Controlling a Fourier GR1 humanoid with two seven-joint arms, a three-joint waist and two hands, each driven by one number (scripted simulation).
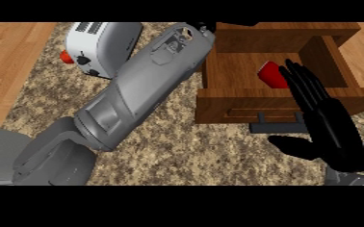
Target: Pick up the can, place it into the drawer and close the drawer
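A red can point(269, 73) lies inside the open wooden drawer point(241, 107), near its middle. My right hand point(332, 133) is open at the right, its straight fingers point(305, 84) pointing up over the drawer's front panel and covering the can's right side. My left forearm point(142, 86) crosses the view diagonally up to the drawer's back left corner. Only a dark sliver of the left hand point(205, 27) shows there, at the picture's top.
A white and grey toaster point(99, 45) with black knobs stands at the upper left, next to the left forearm. The drawer's dark handle point(277, 123) juts toward me over the speckled counter point(185, 149). A wooden strip runs along the left edge.
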